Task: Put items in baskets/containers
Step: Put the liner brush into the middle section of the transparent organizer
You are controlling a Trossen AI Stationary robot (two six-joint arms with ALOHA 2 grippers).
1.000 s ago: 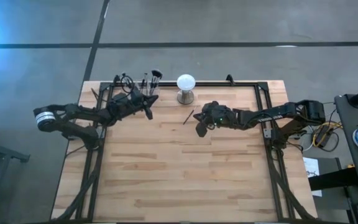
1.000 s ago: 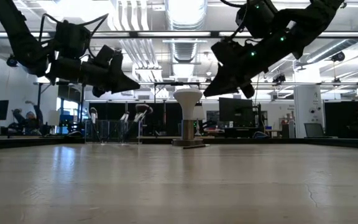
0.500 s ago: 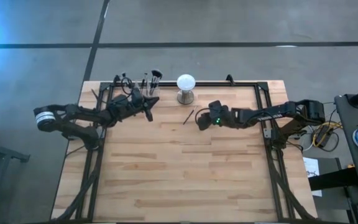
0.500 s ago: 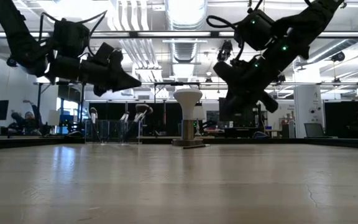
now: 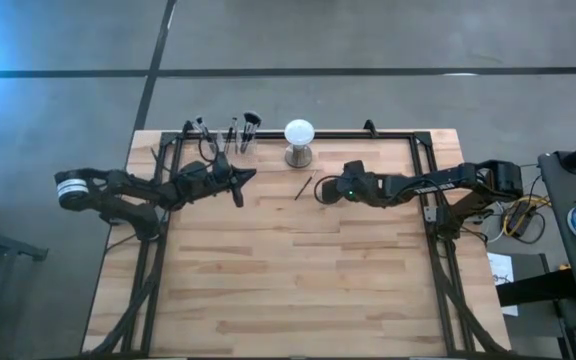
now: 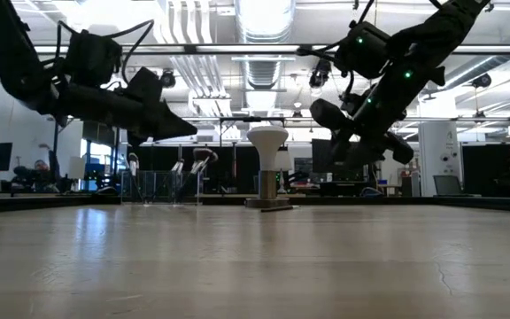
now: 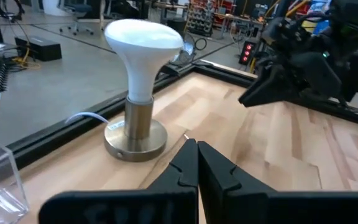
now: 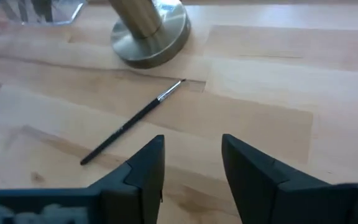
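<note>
Loose item: slim dark-handled makeup brush with a silvery ferrule [image 8: 132,120], lying flat on the pale wooden plank table [image 5: 288,270], tip toward the steel-coloured base of the white globe lamp on a metal stand [image 5: 299,142]; just beside that base, not touching it.
Containers: clear plastic cups [image 5: 230,142] at the far edge of the table, left of the lamp, already bristling with upright brushes, a black fan-headed brush [image 5: 252,119] among them; cup count not readable from above.
Right gripper [image 8: 191,165]: jaws partly open and empty, brush framed just ahead of the gap in the right wrist view; apparently lined up for a pick, not yet touching the handle.
Right arm pose: stretched low from the right edge toward the middle of the table, wrist pitched down, hanging above the wood in the low view.
Left gripper [image 7: 196,163]: jaws pressed together, nothing between them; pointed toward the lamp from near the cups, likely parked clear of the pick.
Left arm pose: reaching in from the left edge, raised off the table.
Next move, by judgement: descent over the thin handle, jaws across its length; flat, slender shape likely to slip or roll against the lamp base.
</note>
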